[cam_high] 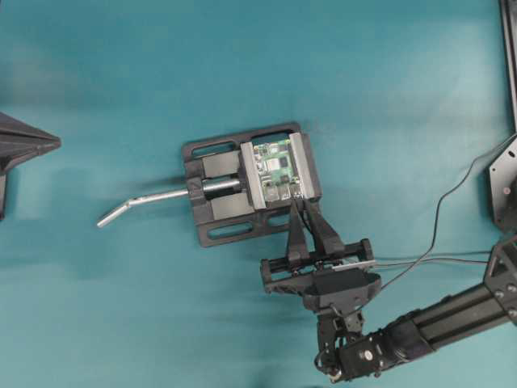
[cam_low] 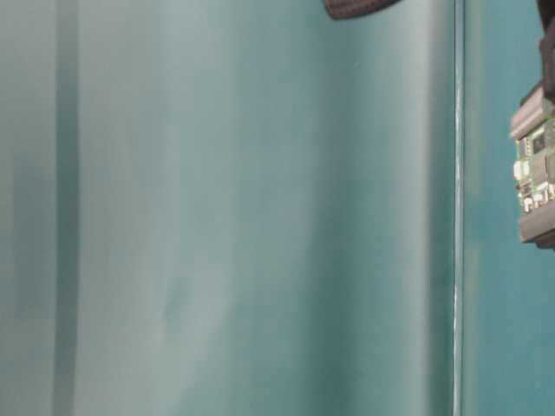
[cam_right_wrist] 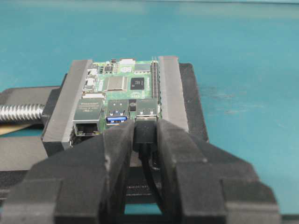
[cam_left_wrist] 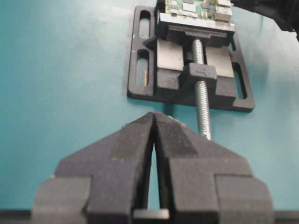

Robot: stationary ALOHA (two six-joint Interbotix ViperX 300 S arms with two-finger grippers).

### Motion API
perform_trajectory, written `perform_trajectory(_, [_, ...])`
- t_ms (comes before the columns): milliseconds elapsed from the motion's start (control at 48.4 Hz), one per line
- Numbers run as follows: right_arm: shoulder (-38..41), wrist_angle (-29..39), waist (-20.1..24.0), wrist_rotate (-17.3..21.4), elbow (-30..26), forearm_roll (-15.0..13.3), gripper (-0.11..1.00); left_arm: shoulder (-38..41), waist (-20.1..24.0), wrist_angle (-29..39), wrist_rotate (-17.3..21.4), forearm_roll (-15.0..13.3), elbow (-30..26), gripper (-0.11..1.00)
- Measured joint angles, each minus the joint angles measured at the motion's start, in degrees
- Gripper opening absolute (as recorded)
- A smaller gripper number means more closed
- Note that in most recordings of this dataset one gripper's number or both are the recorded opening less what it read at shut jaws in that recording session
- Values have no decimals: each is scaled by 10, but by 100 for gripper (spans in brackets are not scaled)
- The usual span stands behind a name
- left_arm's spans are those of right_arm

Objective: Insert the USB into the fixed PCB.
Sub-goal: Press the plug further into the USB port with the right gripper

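Left gripper (cam_left_wrist: 153, 122) at far left edge of overhead view, well apart from vise (cam_high: 218, 194), fingers pressed together, holding nothing. Silver handle (cam_high: 141, 202) sticks out from vise to left. Fixed PCB (cam_high: 275, 170) clamped flat between grey jaws of vise, near table middle. Right gripper (cam_right_wrist: 145, 135) just below board, clamped on USB (cam_right_wrist: 145, 130); plug tip at board's right USB port (cam_right_wrist: 147, 108), touching its mouth. Cable (cam_right_wrist: 148, 173) runs back between fingers.
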Motion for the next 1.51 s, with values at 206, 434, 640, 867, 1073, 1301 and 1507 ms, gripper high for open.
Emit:
perform_trajectory(206, [0, -1, -4, 0, -1, -4, 18, 0, 0, 0, 0, 0, 0, 0])
perform_trajectory(434, [0, 0, -4, -1, -1, -8, 18, 0, 0, 0, 0, 0, -1, 0])
perform_trajectory(640, [0, -1, -4, -1, -1, -8, 18, 0, 0, 0, 0, 0, -1, 0])
perform_trajectory(867, [0, -1, -4, 4, 1, -8, 18, 0, 0, 0, 0, -1, 0, 0])
perform_trajectory(1073, [0, 0, 2, 31, 7, -9, 18, 0, 0, 0, 0, -1, 0, 0])
perform_trajectory(1301, [-1, 4, 10, 28, 10, -4, 18, 0, 0, 0, 0, -1, 0, 0])
perform_trajectory(1507, [-2, 6, 10, 17, 10, -3, 18, 0, 0, 0, 1, -1, 0, 0])
